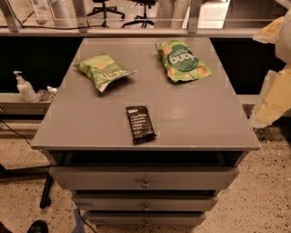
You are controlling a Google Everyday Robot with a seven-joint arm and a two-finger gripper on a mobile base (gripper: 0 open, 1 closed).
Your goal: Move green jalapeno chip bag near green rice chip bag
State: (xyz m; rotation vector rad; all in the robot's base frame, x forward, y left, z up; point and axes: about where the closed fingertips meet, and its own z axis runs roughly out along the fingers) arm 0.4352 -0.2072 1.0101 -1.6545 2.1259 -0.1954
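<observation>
The green jalapeno chip bag (103, 70), pale yellow-green and crinkled with a whitish end, lies on the back left of the grey cabinet top (82, 123). The green rice chip bag (183, 60), darker green with big white letters, lies on the back right, a bag's width away from it. My gripper (274, 98) shows as a pale cream shape at the right edge of the view, beside the cabinet's right side. It is off the top, apart from both bags, and holds nothing that I can see.
A black snack bar (139, 123) lies near the front middle of the top. Drawers (144, 182) are below the top. A soap dispenser (23, 86) stands on a low ledge to the left. Office chairs (136, 11) stand behind a rail.
</observation>
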